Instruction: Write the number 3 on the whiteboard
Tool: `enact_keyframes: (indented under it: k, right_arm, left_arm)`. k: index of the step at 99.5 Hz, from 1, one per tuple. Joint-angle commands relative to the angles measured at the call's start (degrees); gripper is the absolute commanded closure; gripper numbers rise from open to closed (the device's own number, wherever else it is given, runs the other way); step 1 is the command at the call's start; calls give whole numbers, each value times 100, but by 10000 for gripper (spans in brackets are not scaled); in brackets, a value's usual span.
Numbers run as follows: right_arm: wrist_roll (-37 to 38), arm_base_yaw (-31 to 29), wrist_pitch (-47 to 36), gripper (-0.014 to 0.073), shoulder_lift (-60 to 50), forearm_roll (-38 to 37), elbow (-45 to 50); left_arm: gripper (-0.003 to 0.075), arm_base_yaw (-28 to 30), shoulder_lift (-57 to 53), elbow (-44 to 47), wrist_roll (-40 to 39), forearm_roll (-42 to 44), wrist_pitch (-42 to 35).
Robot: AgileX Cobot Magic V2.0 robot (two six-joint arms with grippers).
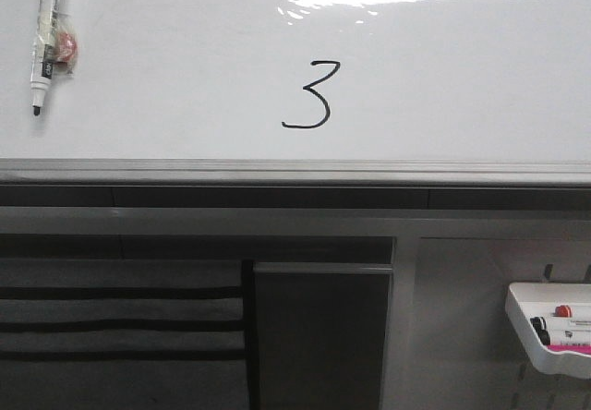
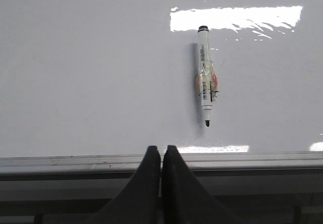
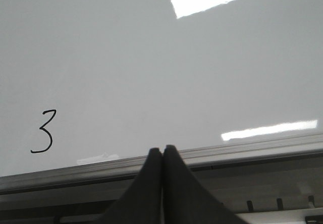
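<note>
Left end effector (image 2: 161, 156) fingers pressed together, empty, below the whiteboard (image 2: 91, 82) edge. Right end effector (image 3: 162, 156) likewise, holding nothing. Marker (image 1: 44, 36) stuck upper left of the board. Number 3 (image 1: 309, 96) drawn mid-board; looks complete, nothing left but parking.

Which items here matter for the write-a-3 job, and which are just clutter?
Job:
- whiteboard
- number 3, already drawn
- uncapped black marker lying on the board
- left gripper and right gripper, both shut, empty

Lying about:
- white tray holding spare markers
</note>
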Motion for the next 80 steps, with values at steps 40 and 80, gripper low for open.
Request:
enact_keyframes:
  k: [40,80]
  right_arm:
    - [-775,-38,-395,663,-82,-80,153]
    - [-775,-38,-193,663,-82,-80,153]
  left_arm:
    - [741,-46,-161,40,-61,-47,-439]
    - [741,-46,-161,40,-61,-47,-439]
